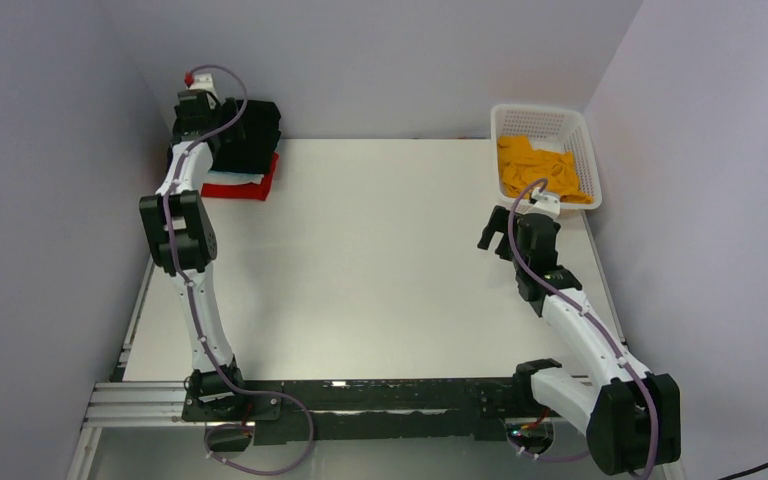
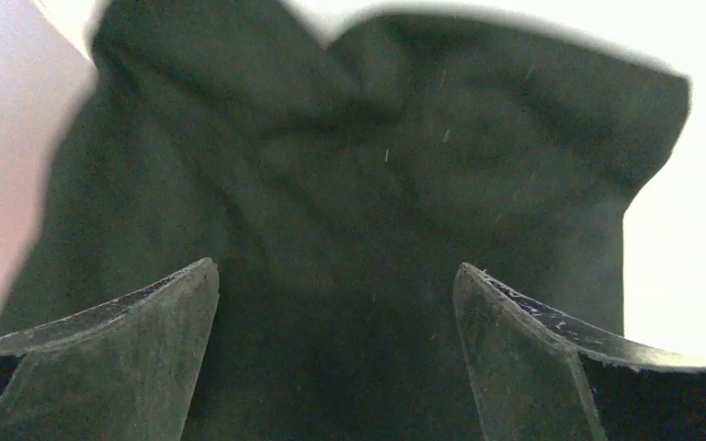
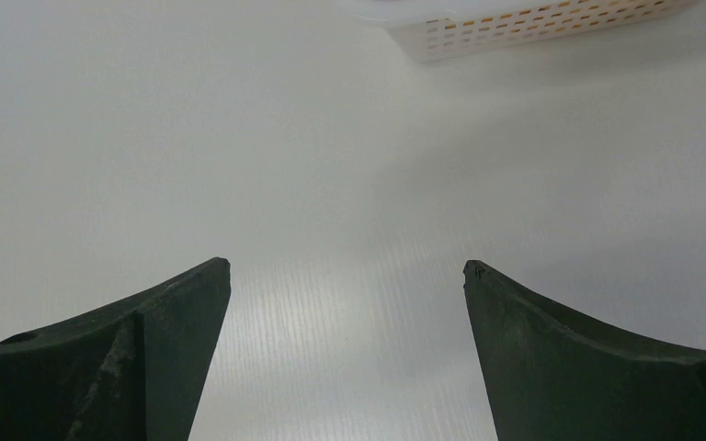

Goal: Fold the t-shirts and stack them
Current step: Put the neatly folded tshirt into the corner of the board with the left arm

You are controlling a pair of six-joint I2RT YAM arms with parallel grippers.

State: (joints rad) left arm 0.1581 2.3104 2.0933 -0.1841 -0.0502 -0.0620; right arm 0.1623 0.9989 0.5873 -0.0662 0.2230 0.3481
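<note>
A black t-shirt (image 1: 258, 128) lies on top of a pile at the far left corner, over a white one (image 1: 232, 178) and a red one (image 1: 258, 188). My left gripper (image 1: 218, 118) hovers at this pile. In the left wrist view it (image 2: 335, 276) is open, with the rumpled black shirt (image 2: 368, 165) filling the space behind and between the jaws, nothing pinched. An orange t-shirt (image 1: 538, 165) lies crumpled in the white lattice basket (image 1: 584, 140). My right gripper (image 1: 490, 232) is open and empty over bare table (image 3: 347, 271), a little before the basket. No teal shirt is clearly visible.
The basket's near wall (image 3: 533, 20) shows at the top of the right wrist view. The white table (image 1: 380, 260) spreads between the arms. Grey walls close in the left, back and right sides. A black rail runs along the near edge.
</note>
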